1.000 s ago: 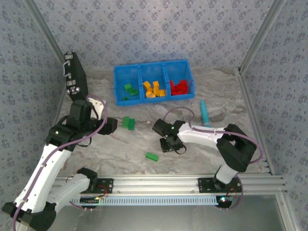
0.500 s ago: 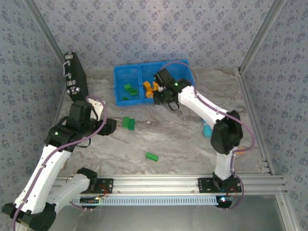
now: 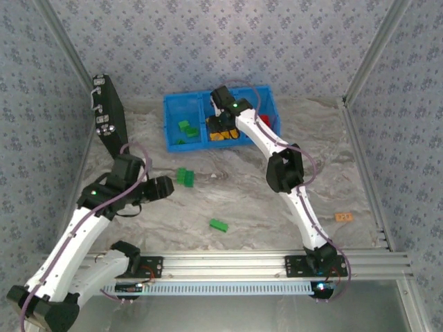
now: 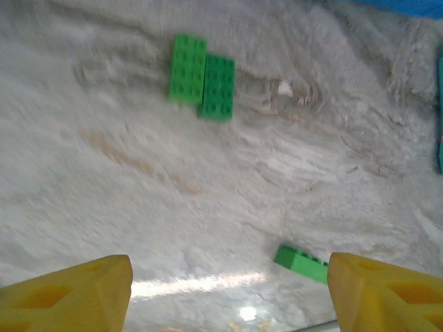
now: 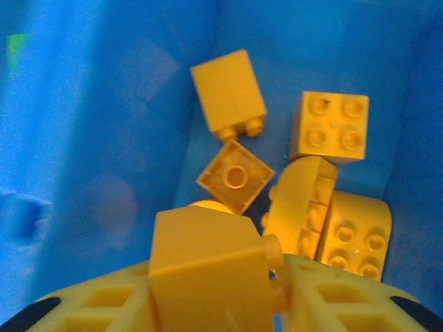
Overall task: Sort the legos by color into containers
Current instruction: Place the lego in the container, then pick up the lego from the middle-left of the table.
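My right gripper (image 3: 223,126) reaches into the middle compartment of the blue bin (image 3: 173,104), opening on an orange-yellow brick (image 5: 208,266) that sits between its fingers. Several orange-yellow legos (image 5: 329,124) lie on the compartment floor just below it. Green legos (image 3: 185,129) lie in the left compartment, and red ones (image 3: 266,120) show in the right compartment beside the arm. My left gripper (image 3: 161,187) hovers open over the table, nothing between its fingers. A pair of joined green bricks (image 4: 202,77) lies ahead of it, and a single green brick (image 4: 300,261) lies close to its right finger (image 4: 387,294).
A black flat case (image 3: 107,111) leans at the back left wall. A small orange piece (image 3: 344,216) lies on the table at the right. A teal stick's edge (image 4: 439,135) shows at the right of the left wrist view. A metal rail (image 3: 242,263) runs along the near edge.
The right arm swung from mid-table to the blue bin, carrying the orange-yellow brick into the middle compartment. The left gripper shifted slightly right and lower.
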